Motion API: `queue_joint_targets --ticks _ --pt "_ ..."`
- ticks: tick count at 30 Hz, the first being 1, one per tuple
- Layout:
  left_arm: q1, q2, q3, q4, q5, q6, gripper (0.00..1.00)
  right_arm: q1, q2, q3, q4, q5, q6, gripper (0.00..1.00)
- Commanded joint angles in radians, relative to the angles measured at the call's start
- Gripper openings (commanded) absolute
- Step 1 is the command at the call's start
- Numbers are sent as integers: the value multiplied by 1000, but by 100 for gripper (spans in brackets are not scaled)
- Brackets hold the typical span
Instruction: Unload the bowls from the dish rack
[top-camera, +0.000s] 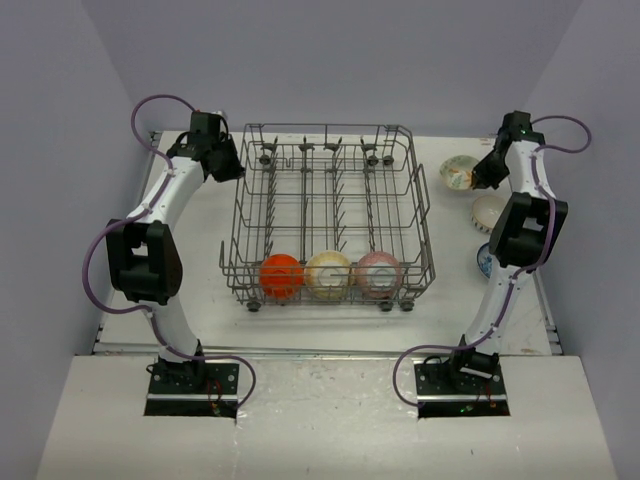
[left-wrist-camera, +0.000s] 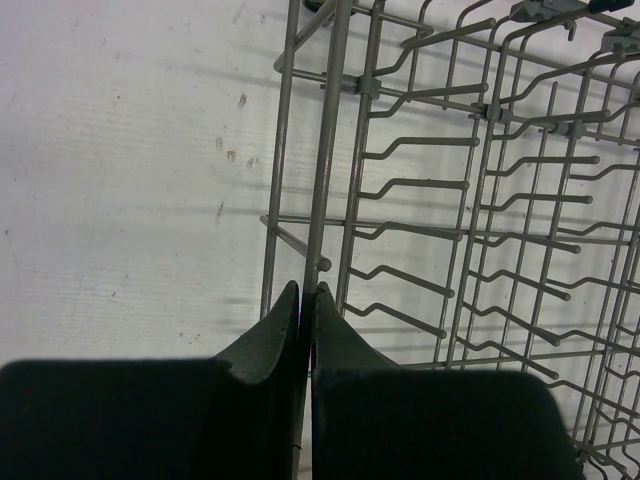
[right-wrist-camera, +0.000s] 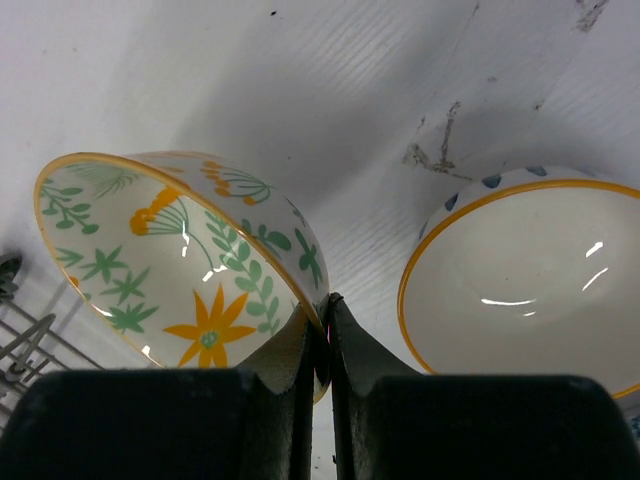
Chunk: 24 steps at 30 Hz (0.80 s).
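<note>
The grey wire dish rack (top-camera: 325, 205) is seen at the middle of the white table (top-camera: 330, 330). Three bowls are held in its nearest row, side by side: an orange bowl (top-camera: 281, 276) at the rack's left, a cream-yellow bowl (top-camera: 328, 273) in the middle and a pink bowl (top-camera: 378, 273) at the right. The rest of the rack is taken up by bare tines.

Three more bowls are found on the table just right of the rack. A floral bowl (right-wrist-camera: 180, 260), with green sprigs and orange flowers, is seen off the rack's far right corner. A yellow-rimmed white bowl (right-wrist-camera: 520, 285) is placed just beside it on the nearer side. A blue-patterned bowl (top-camera: 482, 260) lies nearer again and is largely hidden behind the right arm.

The right gripper (right-wrist-camera: 325, 305) is closed tight on the rim of the floral bowl, which is tipped up on its side, its inside turned to the wrist camera.

The left gripper (left-wrist-camera: 306, 292) is seen at the rack's far left corner, over the rim wire. Its fingers are pressed together, and the rim wire is seen to be held in them.
</note>
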<state>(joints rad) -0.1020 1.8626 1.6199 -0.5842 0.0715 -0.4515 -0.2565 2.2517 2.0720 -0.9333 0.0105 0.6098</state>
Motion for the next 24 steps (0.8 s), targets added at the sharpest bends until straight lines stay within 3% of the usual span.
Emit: queue_joint_targets --ticks 1,15,19,24 --pt "38 53 -9 -48 -110 5 0 -21 26 60 -4 11 22 0" --pt "39 49 -29 -42 -110 8 0 -23 80 80 -7 55 -2 0" --pt "39 53 -32 -42 -107 7 0 -23 80 71 1 57 -8 20" --pt "39 52 -41 -37 -102 2 0 -23 65 48 27 46 -22 28"
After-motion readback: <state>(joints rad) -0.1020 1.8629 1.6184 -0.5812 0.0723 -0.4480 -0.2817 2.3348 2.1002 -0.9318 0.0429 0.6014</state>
